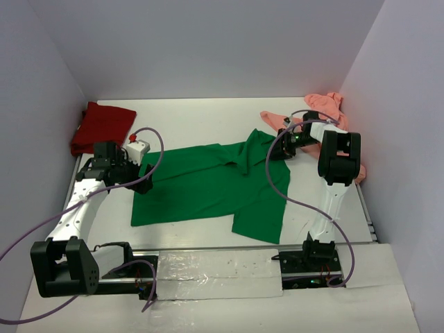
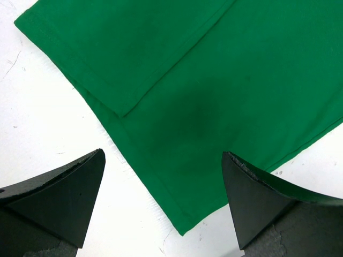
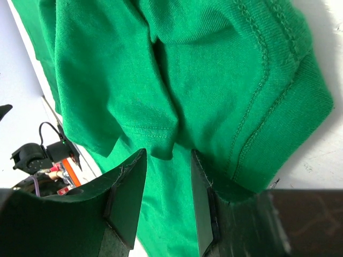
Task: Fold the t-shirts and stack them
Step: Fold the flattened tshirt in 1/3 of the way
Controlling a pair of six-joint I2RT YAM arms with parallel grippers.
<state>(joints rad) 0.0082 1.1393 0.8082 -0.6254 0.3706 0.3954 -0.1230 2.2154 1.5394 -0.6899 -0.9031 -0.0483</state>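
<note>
**Lopsided hold could drag the green shirt askew**

The green t-shirt (image 1: 201, 187) lies spread mid-table, its right side bunched and doubled over. The left gripper (image 2: 163, 182) hangs over the shirt's left hem corner, jaws spread wide and holding nothing. The right gripper (image 3: 168, 155) sits at the shirt's far-right sleeve, jaws drawn to a narrow slit crowded by folds. Whether they pinch cloth I cannot tell.

A pull from one side alone would probably skew or bunch the shirt rather than fold it. The left jaws straddle a layered corner, so closing there may catch only the top layer. The right arm's purple cable (image 1: 272, 182) loops over the shirt's right part and could drag it.

Bare table (image 1: 208, 114) lies open beyond the shirt's far and near edges. The dark red t-shirt (image 1: 102, 128) lies well off its far-left corner. The salmon-pink t-shirt (image 1: 325, 105) lies just past the right sleeve, where an outward sweep might snag it.
</note>
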